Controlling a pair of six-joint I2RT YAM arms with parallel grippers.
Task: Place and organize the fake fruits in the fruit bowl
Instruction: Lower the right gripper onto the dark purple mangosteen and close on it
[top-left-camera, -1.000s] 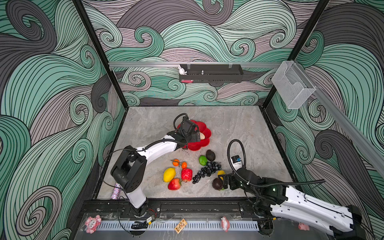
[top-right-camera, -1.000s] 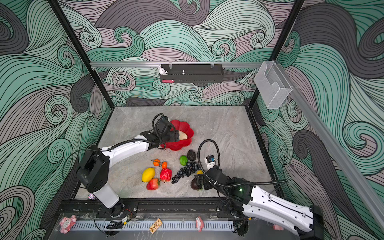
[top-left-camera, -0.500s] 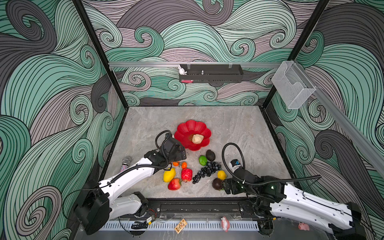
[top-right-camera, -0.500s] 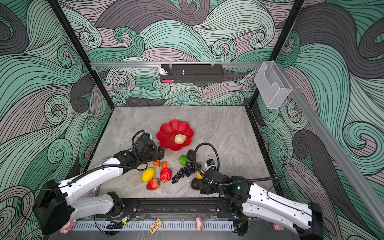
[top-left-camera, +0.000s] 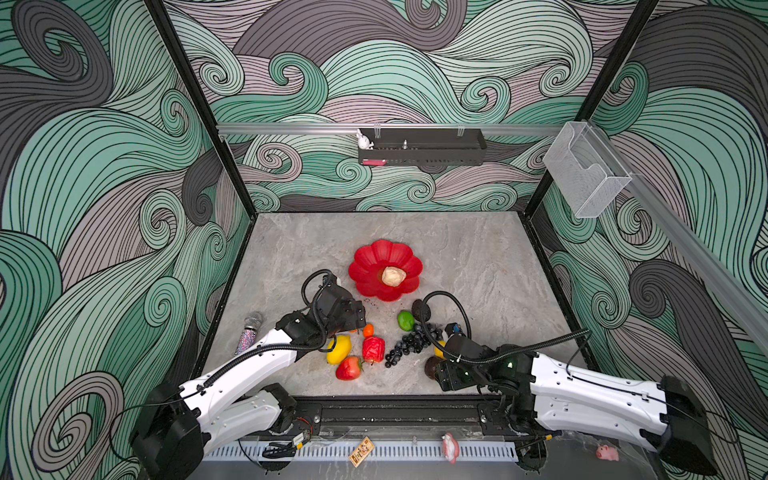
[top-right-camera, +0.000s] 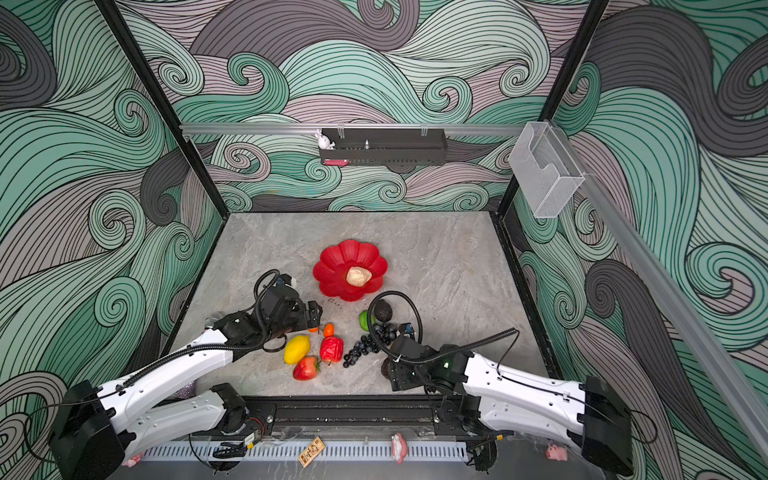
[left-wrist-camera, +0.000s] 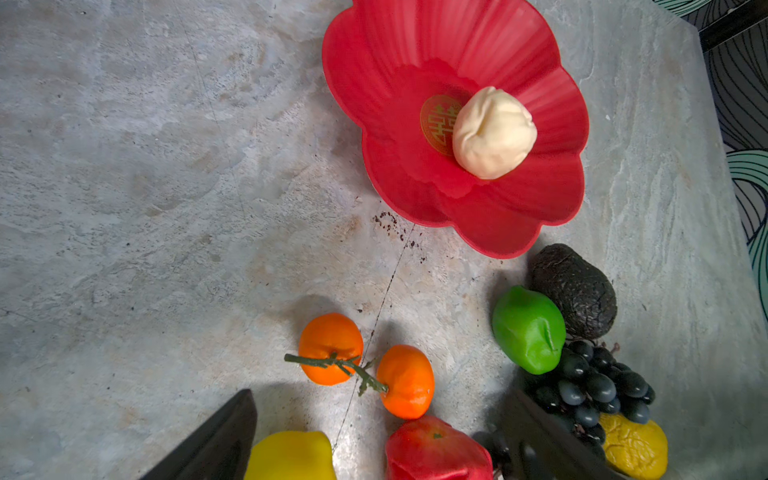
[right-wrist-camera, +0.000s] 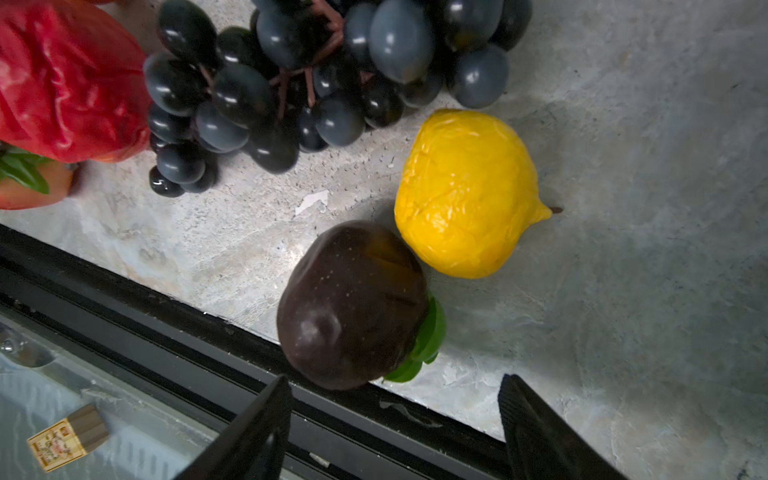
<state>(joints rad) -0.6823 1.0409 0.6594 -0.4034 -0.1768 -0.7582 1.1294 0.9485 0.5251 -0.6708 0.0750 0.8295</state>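
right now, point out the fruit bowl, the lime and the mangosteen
fruit bowl (top-left-camera: 365, 266), in a top view, on a bare red petal
lime (left-wrist-camera: 528, 328), left wrist view, middle of its green skin
mangosteen (right-wrist-camera: 353, 307), right wrist view, middle of its dark skin

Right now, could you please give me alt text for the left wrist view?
A red flower-shaped fruit bowl holds one cream item on a grey stone table. Outside it lie two small oranges on one stem, a green lime beside a dark avocado, and black grapes. The left gripper is open.

White-shelled arms (top-left-camera: 245, 374), black joints, looping ribbed black cables (top-left-camera: 441, 293), dark wedge-shaped pincer fingers (right-wrist-camera: 249, 436)
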